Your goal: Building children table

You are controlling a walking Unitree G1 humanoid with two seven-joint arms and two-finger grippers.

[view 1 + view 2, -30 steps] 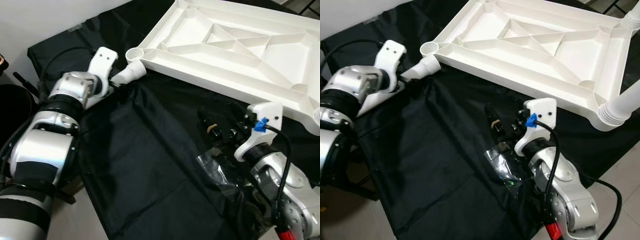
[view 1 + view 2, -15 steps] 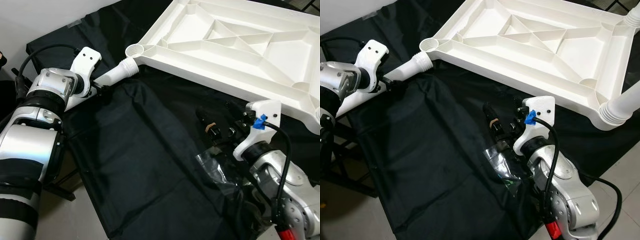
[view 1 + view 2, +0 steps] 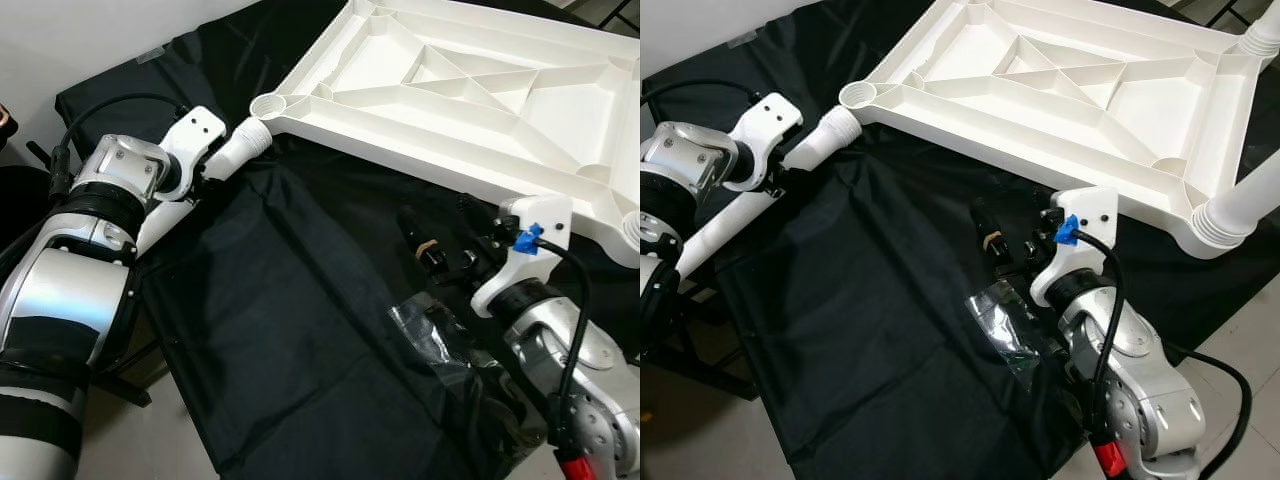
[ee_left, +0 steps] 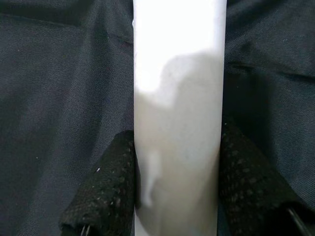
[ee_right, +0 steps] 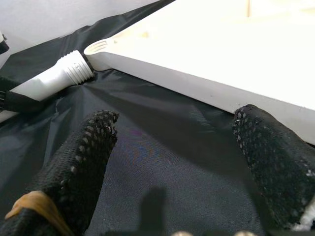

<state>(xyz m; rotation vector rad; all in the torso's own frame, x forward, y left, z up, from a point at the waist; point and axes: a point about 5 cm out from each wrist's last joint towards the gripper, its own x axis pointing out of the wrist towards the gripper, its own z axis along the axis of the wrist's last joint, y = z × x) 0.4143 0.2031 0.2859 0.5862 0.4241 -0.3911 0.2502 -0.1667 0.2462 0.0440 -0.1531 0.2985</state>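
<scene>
One black cloth (image 3: pixel 290 300) covers the worktop, creased and hanging over its near edge. On it, at the far side, lies the white plastic tabletop (image 3: pixel 470 90) upside down, its underside open to view: a raised rim, diagonal and straight ribs dividing it into shallow compartments, and a round socket (image 3: pixel 268 103) at the near-left corner. At the right corner a leg (image 3: pixel 1240 205) with a ribbed collar is already seated in its socket and runs off toward the frame edge.

A second white leg (image 3: pixel 790 165) lies on the cloth left of the tabletop, smooth and tubular, with a threaded, ribbed end (image 3: pixel 840 127) pointing at the corner socket and lying just beside it, not inserted. The left gripper (image 4: pixel 177 196) clamps this leg partway along its shaft, one of its fingers (image 4: pixel 106 189) pressed on each side.

The right gripper (image 5: pixel 182 147) hovers low over the cloth near the tabletop's long edge, its fingers (image 5: pixel 83 157) spread wide and empty. A crumpled clear plastic bag (image 3: pixel 430 335) lies on the cloth beneath that arm.
</scene>
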